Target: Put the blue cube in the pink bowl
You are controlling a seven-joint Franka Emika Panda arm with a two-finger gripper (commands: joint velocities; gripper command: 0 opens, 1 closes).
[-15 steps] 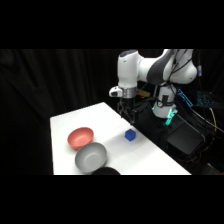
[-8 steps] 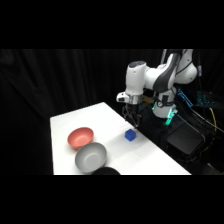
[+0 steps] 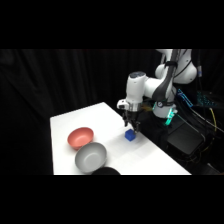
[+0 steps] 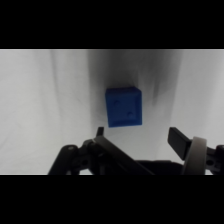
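Blue cube (image 4: 124,106) on white table (image 4: 45,100) — gripper (image 4: 137,137) spread wide just above, empty.

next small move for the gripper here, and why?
Probably lower straight down so the fingers bracket the blue cube, then close. In the wrist view the gripper is open, its fingers apart and short of the cube, which sits free on the table. From the side the gripper hangs just above the cube. The pink bowl is empty.
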